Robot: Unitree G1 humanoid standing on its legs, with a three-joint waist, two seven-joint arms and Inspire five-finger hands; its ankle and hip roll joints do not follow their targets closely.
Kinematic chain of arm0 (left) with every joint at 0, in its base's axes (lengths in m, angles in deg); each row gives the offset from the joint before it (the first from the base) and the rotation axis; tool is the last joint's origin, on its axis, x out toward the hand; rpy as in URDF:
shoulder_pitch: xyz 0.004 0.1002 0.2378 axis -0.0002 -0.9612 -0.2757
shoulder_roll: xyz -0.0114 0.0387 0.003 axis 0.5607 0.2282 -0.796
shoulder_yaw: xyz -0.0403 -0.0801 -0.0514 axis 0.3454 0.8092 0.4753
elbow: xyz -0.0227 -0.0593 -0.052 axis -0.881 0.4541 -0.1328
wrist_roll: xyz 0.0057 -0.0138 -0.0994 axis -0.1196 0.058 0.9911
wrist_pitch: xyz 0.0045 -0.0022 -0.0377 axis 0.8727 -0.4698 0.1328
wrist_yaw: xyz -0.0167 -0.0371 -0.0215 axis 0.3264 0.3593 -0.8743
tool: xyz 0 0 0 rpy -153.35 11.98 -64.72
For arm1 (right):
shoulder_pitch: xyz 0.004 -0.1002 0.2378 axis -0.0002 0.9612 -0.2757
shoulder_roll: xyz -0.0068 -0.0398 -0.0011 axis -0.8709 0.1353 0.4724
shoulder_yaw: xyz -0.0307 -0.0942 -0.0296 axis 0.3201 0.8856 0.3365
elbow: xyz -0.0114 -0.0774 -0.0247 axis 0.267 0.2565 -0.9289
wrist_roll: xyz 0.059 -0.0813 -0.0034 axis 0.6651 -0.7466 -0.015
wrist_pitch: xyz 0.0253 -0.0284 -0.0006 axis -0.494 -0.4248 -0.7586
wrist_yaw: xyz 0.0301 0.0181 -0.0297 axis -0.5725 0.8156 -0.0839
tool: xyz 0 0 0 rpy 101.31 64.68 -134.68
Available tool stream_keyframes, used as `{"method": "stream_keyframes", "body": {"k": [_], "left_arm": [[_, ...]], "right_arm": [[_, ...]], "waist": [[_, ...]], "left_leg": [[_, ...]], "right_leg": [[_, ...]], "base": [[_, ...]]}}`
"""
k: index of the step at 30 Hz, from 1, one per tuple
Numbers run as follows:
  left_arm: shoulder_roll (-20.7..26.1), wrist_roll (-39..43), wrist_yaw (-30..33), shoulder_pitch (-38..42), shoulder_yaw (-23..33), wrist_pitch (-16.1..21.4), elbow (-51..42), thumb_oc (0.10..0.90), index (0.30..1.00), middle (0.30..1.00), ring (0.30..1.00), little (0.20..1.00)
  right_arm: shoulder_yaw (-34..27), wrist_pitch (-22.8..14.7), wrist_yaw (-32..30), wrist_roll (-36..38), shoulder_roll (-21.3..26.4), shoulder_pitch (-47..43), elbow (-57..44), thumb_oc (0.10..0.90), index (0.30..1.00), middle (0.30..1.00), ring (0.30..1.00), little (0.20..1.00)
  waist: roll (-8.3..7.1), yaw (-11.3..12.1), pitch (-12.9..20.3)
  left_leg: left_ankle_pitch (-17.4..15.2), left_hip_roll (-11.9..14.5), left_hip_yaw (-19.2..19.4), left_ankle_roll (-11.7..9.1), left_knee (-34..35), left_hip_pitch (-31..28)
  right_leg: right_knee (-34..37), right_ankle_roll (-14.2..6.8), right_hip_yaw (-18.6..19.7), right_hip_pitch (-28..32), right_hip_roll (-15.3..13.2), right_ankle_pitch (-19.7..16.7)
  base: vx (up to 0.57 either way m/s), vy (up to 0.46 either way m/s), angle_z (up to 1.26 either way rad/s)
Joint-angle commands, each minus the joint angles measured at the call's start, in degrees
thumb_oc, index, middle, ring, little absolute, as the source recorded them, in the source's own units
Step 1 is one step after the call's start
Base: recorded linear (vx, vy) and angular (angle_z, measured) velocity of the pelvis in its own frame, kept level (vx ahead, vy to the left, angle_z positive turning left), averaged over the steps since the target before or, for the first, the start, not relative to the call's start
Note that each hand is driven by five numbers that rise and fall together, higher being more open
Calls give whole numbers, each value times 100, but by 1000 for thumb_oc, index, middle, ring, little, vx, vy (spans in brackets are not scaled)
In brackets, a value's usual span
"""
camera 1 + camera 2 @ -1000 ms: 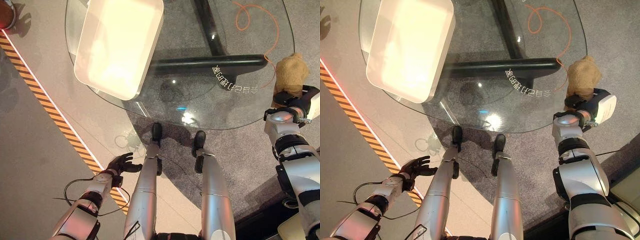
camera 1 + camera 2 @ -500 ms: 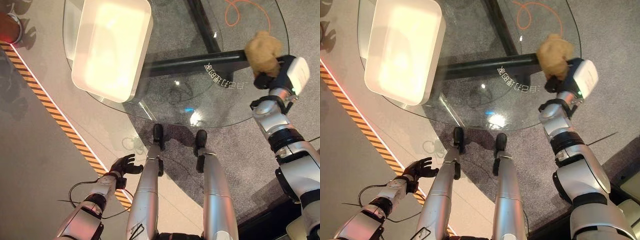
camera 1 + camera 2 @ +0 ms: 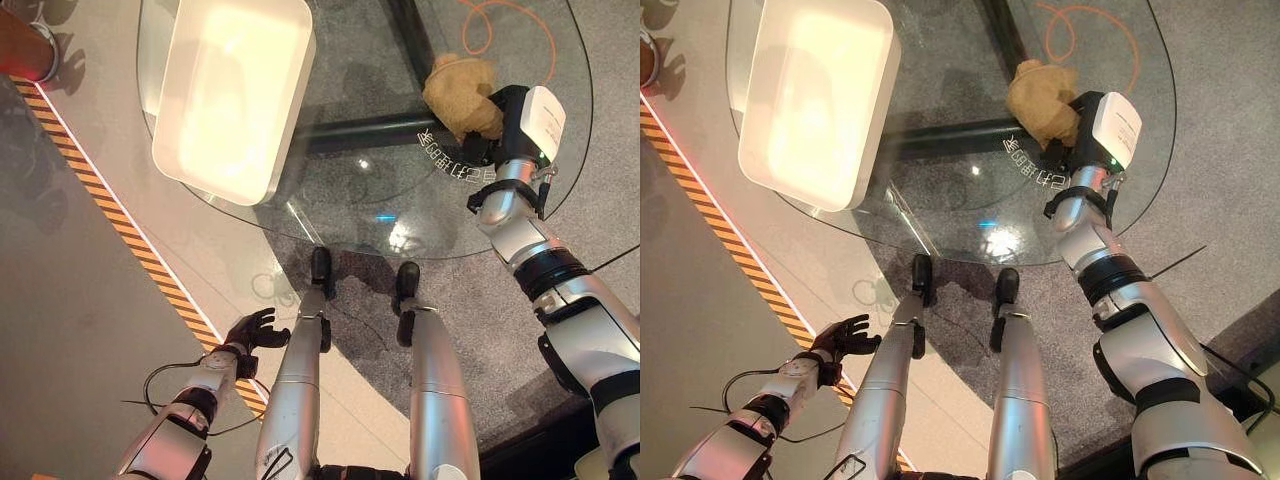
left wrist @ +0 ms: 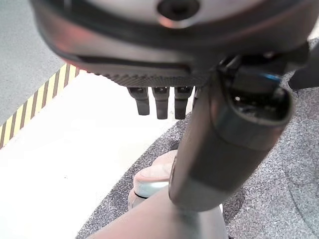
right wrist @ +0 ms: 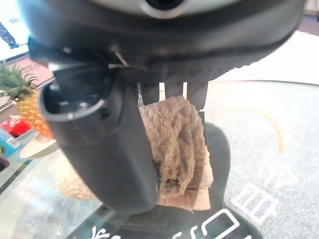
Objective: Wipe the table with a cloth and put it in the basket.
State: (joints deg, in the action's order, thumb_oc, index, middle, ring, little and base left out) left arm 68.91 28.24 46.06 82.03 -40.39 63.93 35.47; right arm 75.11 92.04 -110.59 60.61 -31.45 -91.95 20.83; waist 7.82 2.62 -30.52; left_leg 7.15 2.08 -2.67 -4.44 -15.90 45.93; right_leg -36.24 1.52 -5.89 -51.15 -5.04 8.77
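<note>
Left hand (image 3: 252, 330): hanging low at the near left beside the floor stripe, fingers loosely spread, nothing in it.
Basket (image 3: 232, 90): white tray at the table's far left, well apart from the cloth.
Table (image 3: 340, 205): round glass, likely slick.
Cloth (image 3: 460, 92): tan, bunched, on the right of the glass. Soft and light, I'd judge; grasp the bulk.
Right hand (image 5: 149, 124): fingers and thumb curled round the cloth.

1 orange line (image 3: 497, 14) is looped on the glass table top. 1 black-and-yellow striped floor strip (image 3: 120, 230) is laid diagonally. 1 pineapple (image 5: 22, 102) is seen.
</note>
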Motion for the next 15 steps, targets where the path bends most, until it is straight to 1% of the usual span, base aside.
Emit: {"method": "stream_keyframes", "body": {"k": [1, 6, 9, 11, 15], "left_arm": [[-234, -123, 47, -420, -38, 55, 28, 800, 900, 900, 900, 900], [-251, -131, 62, -394, -44, 37, 38, 800, 900, 900, 900, 900], [-258, -144, 66, -399, -34, 26, 15, 800, 900, 900, 900, 900], [-269, -151, 73, -373, -37, 10, 5, 800, 900, 900, 900, 900], [-274, -159, 86, -352, -47, -37, -40, 800, 900, 900, 900, 900]], "right_arm": [[691, -430, 632, -404, -630, -283, -653, 100, 300, 300, 300, 200], [821, -588, 950, -659, -749, -185, -712, 100, 300, 300, 300, 200], [901, -584, 1099, -723, -801, -148, -801, 100, 300, 300, 300, 200], [998, -681, 1328, -845, -882, -79, -890, 100, 300, 300, 300, 200], [1124, -789, 1585, -989, -952, 16, -1027, 100, 300, 300, 300, 200]], "waist": [[36, 131, 73], [37, 132, 73], [34, 136, 73], [31, 134, 73], [25, 126, 73]], "left_leg": [[-696, -476, 374, 370, -824, -15], [-676, -490, 371, 366, -820, -3], [-666, -495, 370, 366, -802, -12], [-657, -502, 372, 370, -804, -6], [-650, -505, 365, 364, -813, 12]], "right_leg": [[648, -84, -54, 270, 177, -382], [660, -90, -65, 261, 167, -397], [667, -90, -68, 268, 171, -398], [660, -92, -77, 254, 163, -407], [661, -95, -81, 235, 149, -416]], "base": [[0, 0, 0], [0, 0, 0], [0, 0, 0], [0, 0, 0], [0, 0, 0]]}}
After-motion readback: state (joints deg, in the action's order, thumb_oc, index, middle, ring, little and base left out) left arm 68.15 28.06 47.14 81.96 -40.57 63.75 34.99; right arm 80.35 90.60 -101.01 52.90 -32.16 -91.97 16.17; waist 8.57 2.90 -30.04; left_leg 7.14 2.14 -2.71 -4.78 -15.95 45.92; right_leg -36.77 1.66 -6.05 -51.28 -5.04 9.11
